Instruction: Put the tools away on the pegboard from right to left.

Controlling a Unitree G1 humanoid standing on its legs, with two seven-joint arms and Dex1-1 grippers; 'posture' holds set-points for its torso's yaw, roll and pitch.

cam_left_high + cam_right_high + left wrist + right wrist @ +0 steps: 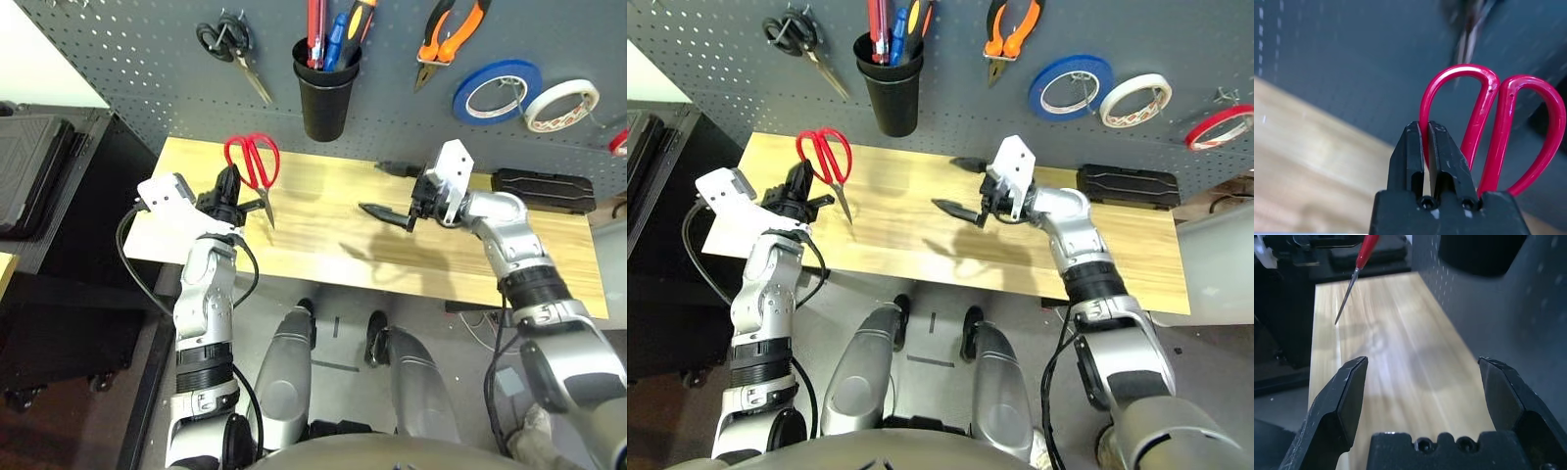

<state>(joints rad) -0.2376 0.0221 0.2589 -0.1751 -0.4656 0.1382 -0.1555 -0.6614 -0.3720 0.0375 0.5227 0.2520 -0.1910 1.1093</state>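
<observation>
The left gripper's fingers (1425, 156) are pinched shut on one red loop of the red-handled scissors (253, 164), gripping only the thin rim of that loop, with the second loop free beside it and the blades hanging down and to the right, their tip well above the table (323, 245). That is a slim hold on a long, lopsided tool, so the likeliest trouble is the scissors swinging or turning in the pinch as the arm carries them to the pegboard (147, 59), which would leave the loops badly lined up for a hook. The free loop could also drop open, spreading the blades and making the tool catch on the black cup (326, 90) to the right or on the black-handled scissors (231, 47) hanging at the far left. If the point drags on the wood, it could twist the handle out of the grip. The right gripper (1422, 382) hovers over the middle of the table with its fingers spread wide and holding nothing; it is near enough to the hanging blades that a careless sweep to the left might knock them. The orange-and-black-handled needle-nose pliers (443, 39), the slim red-handled screwdriver (315, 34) and the thin red tape ring (1220, 127) already sit on the board.
</observation>
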